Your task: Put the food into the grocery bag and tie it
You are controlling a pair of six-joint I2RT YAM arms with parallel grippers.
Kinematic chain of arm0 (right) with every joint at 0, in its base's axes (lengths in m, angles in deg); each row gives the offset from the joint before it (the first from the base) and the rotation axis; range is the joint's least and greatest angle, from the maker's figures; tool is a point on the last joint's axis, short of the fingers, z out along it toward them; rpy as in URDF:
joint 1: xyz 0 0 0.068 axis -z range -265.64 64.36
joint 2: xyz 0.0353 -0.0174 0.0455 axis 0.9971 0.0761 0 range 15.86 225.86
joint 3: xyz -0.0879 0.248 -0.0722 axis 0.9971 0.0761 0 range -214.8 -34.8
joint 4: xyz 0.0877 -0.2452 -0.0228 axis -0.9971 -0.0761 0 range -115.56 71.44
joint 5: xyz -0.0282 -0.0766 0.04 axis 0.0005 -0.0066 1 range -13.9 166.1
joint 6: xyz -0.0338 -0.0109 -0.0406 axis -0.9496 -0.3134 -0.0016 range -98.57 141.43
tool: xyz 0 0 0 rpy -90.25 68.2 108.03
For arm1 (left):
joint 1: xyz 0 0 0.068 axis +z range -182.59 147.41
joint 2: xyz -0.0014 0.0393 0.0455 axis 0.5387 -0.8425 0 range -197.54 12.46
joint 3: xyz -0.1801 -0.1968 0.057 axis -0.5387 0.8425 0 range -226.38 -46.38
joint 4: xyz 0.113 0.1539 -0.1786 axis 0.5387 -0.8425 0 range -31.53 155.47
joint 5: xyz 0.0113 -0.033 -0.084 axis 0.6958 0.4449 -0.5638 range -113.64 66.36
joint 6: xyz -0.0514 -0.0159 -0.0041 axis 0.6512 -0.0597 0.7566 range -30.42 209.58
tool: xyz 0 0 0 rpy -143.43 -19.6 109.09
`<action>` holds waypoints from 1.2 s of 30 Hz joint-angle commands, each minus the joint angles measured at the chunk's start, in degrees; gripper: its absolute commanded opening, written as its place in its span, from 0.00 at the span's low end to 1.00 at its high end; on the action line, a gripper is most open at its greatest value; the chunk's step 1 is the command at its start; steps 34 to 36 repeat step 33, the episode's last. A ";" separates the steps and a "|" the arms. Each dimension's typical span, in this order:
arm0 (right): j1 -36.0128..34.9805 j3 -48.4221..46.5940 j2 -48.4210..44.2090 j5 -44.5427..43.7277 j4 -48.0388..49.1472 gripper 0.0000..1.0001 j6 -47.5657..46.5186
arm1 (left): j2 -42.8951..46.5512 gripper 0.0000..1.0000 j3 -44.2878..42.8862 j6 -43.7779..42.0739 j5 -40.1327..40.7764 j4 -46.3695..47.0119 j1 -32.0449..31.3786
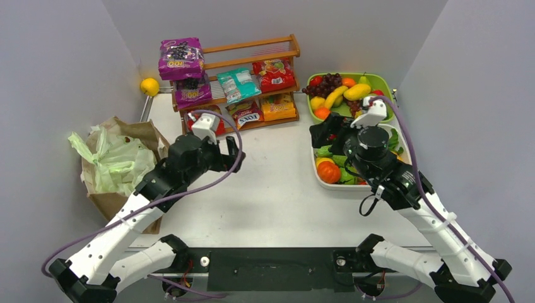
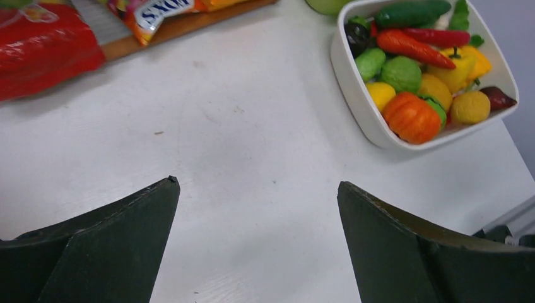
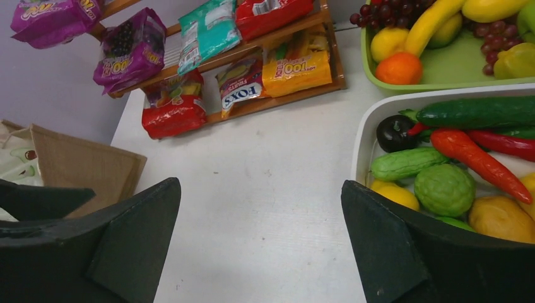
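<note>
Grocery bag (image 1: 117, 161), thin green film slumped in a paper sack (image 1: 146, 132) at the worktop's (image 1: 271, 189) left edge, sits well apart from the food: packets (image 1: 240, 85) on a rack (image 1: 252, 45), toy produce (image 1: 328, 172) in trays (image 1: 386, 81) at right. Both arms' jaws gape empty. Light, limp and likely slippery, the bag looks best pinched at its loose top.

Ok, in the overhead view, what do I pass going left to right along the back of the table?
Yellow ball → wooden rack with snack packets → green tray of fruit.
</note>
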 commanded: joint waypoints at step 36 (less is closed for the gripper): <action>0.34 27.86 -22.44 -9.11 10.25 0.98 6.17 | 11.61 0.97 26.30 14.77 7.08 12.84 -15.49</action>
